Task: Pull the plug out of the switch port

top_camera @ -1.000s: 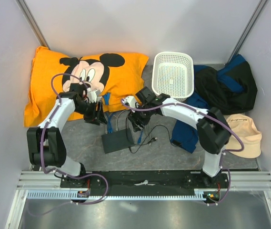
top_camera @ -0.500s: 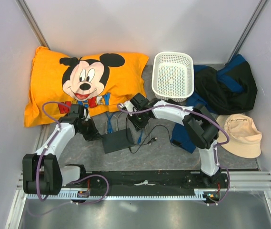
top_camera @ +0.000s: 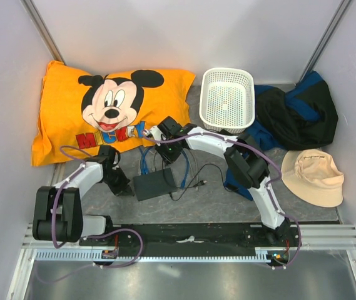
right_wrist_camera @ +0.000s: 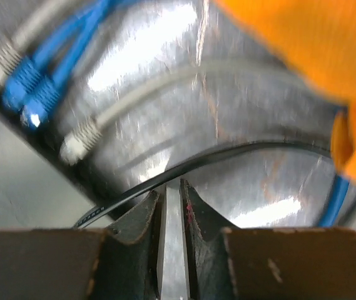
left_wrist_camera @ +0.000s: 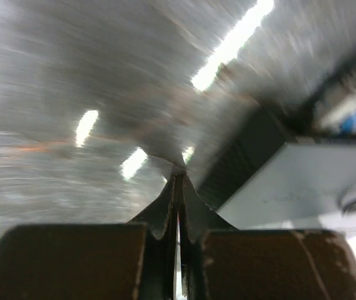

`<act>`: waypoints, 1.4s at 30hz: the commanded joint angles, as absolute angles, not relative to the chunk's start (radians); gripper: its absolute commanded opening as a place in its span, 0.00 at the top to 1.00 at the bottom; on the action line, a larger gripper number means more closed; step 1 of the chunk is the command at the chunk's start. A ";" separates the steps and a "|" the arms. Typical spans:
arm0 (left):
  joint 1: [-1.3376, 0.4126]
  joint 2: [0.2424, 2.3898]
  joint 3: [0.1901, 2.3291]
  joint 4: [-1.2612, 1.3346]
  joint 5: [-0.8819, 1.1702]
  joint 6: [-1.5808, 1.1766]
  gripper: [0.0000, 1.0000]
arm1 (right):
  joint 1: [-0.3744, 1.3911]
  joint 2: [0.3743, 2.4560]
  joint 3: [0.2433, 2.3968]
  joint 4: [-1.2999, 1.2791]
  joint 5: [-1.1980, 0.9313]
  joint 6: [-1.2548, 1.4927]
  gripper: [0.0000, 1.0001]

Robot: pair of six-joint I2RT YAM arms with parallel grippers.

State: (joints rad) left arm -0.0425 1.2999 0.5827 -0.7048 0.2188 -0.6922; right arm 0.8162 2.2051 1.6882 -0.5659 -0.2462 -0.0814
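The switch port (top_camera: 154,184) is a flat dark-grey box lying on the table in front of the arms. Its pale top fills the right of the left wrist view (left_wrist_camera: 278,181). My left gripper (top_camera: 122,186) rests low at the box's left side, shut with nothing between its tips (left_wrist_camera: 178,170). Blue plugs (right_wrist_camera: 30,94) and a grey plug (right_wrist_camera: 77,142) sit in the box's far edge (right_wrist_camera: 15,187). My right gripper (top_camera: 169,152) hangs over the cables behind the box. Its jaws (right_wrist_camera: 173,182) stand a narrow gap apart, only a pale grey strip showing between them. A thin black cord (right_wrist_camera: 228,156) crosses just past the tips.
An orange Mickey Mouse pillow (top_camera: 102,106) lies at the back left, close behind both grippers. A white mesh basket (top_camera: 228,97), a dark jacket (top_camera: 296,112) and a beige hat (top_camera: 315,178) fill the right side. Blue cables (top_camera: 145,164) loop behind the box.
My left gripper came down off the pillow to the table beside the box and closed. The right gripper moved left and down over the cables, and its jaws narrowed.
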 commanded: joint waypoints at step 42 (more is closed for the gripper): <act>-0.350 1.410 0.747 -0.308 0.327 -0.405 0.98 | 0.686 1.675 1.210 -0.650 -0.397 -0.240 0.20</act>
State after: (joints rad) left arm -0.3550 1.3960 0.7681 -0.3561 0.3538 -0.4511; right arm 0.6819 1.6150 1.1675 -0.7040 -0.3023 -0.2687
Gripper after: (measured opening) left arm 0.023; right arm 0.827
